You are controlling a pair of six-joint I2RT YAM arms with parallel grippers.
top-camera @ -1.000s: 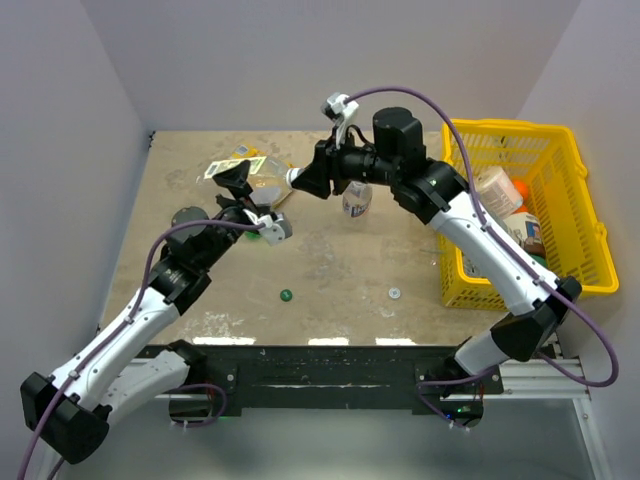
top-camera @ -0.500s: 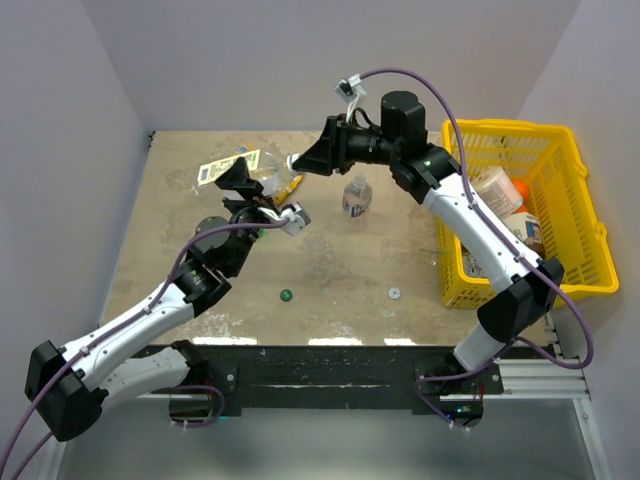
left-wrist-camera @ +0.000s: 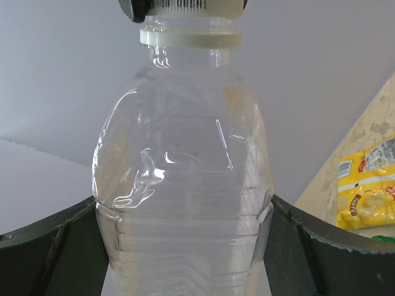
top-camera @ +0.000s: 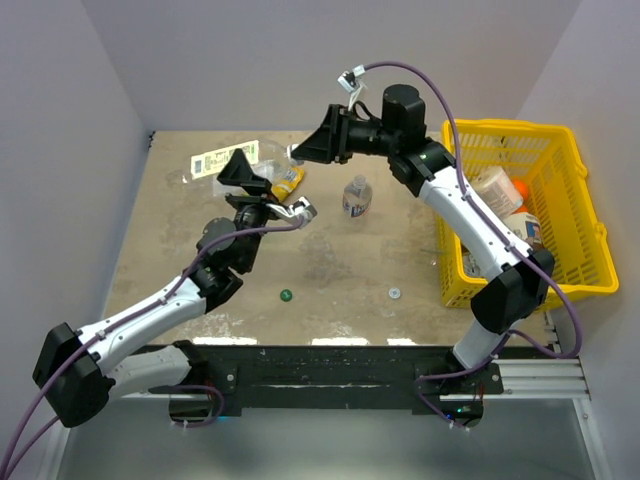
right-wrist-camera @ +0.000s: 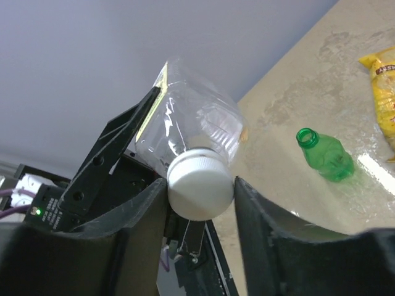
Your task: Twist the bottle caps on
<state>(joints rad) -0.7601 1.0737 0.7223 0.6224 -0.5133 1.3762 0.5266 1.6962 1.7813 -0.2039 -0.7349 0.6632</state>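
Observation:
My left gripper (left-wrist-camera: 185, 237) is shut on a clear bottle (left-wrist-camera: 185, 154), holding its ribbed body off the table. A white cap (right-wrist-camera: 199, 188) sits on that bottle's neck, and my right gripper (right-wrist-camera: 201, 185) is opening around it, one finger on each side. From above, the two grippers meet at the back left: left gripper (top-camera: 252, 182), right gripper (top-camera: 298, 155), with the held bottle's label (top-camera: 226, 160) showing. A second clear bottle (top-camera: 355, 197) stands uncapped at mid table. A green bottle (right-wrist-camera: 325, 154) is open on the table. A dark green cap (top-camera: 286, 295) and a white cap (top-camera: 393, 293) lie near the front.
A yellow snack packet (top-camera: 288, 182) lies under the grippers. A yellow basket (top-camera: 592, 205) with bulkier containers stands at the right edge. Walls close the table at the left, back and right.
Both grippers have moved toward the back wall together with the bottle and cap. The right arm has swung off the standing clear bottle, which now shows in full.

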